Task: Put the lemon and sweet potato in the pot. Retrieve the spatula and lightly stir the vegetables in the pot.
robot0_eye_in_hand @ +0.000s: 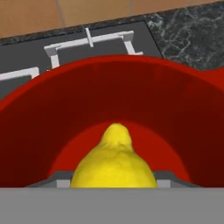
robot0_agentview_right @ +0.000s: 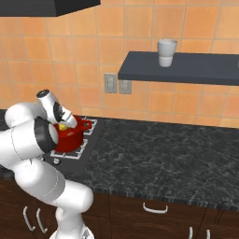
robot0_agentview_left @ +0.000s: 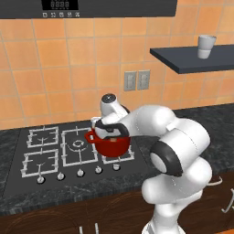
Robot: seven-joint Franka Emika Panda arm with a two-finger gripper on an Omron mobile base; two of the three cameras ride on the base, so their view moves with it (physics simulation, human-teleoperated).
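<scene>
Yellow and rounded, the lemon (robot0_eye_in_hand: 114, 162) sits between the jaws, gripped at a middling width, right above the red pot's (robot0_eye_in_hand: 109, 100) interior (hand view). That pot (robot0_agentview_left: 111, 145) stands on the stove's (robot0_agentview_left: 50, 153) front-right burner, at the cooktop's 4 o'clock. Dark marbled counter (robot0_agentview_right: 163, 154) spreads beyond; a white cup (robot0_agentview_right: 166, 52) rests on the shelf (robot0_agentview_right: 186, 67).

Pot (robot0_agentview_left: 111, 145): near rim and interior masked by the arm in the left base view; left half likewise covered in the right base view. Lemon (robot0_eye_in_hand: 114, 162): lower part cut off in the hand view. Pincer fingertips just visible on either side of the lemon.
</scene>
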